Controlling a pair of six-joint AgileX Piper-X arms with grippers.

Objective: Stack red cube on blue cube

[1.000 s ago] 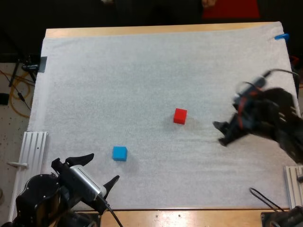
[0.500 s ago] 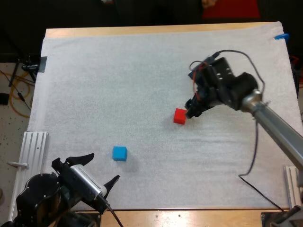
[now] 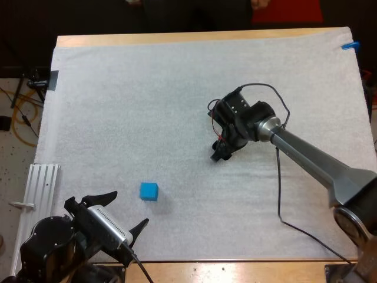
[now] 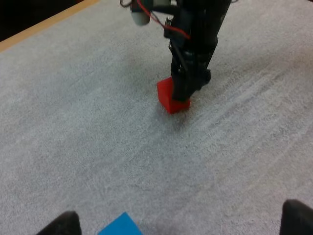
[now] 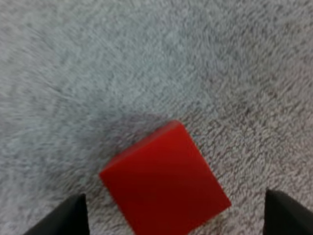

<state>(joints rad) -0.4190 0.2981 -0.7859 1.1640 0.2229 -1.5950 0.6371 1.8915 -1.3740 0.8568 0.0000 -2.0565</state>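
Squarely, right fingers (image 5: 73,218) astride red cube (image 5: 164,181)

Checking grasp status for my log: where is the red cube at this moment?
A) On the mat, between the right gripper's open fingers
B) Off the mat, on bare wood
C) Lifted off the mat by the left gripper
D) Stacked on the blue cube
A: the red cube rests on the mat, with the right gripper over it and its fingers standing apart on either side, clear of it. The blue cube sits well away with nothing on it.
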